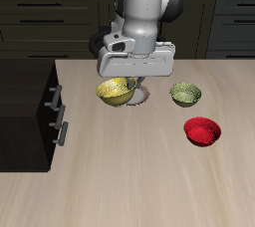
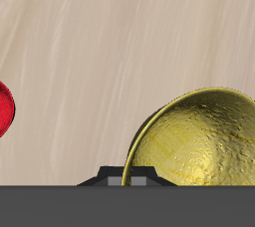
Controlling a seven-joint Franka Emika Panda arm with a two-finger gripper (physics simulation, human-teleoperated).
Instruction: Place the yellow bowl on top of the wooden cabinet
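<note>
While the arm hangs over the middle of the table (image 1: 139, 186), the gripper (image 1: 134, 84) sits low just beside the yellow bowl (image 1: 116, 93), right at the bowl's rim on the side facing the olive-green bowl (image 1: 185, 94). The yellow bowl looks tilted and slightly off the wood, with a plate under it, but contact with the table can't be confirmed from the exterior view. A finger reaches down to the bowl's rim there, and the wrist view shows the fingertips, rising from a dark band of the gripper housing along one edge. So the fingers clamp the bowl's rim.

In the wrist view the yellow bowl (image 2: 199, 141) fills much of the frame close to the housing, speckled inside visible, part of it cut off by the frame edge and by the housing. A sliver of the red bowl (image 2: 5, 110) shows at the frame edge, mostly cut off.

On the table, the red bowl (image 1: 202, 130) lies nearer the front edge than the olive-green bowl, both well apart from the yellow one. The wooden cabinet (image 1: 25, 107) stands at the table's side edge, dark, three silver handles visible; its far side is cut off by the frame. Yellow bowl is on the table side of the cabinet, near but not on it.
</note>
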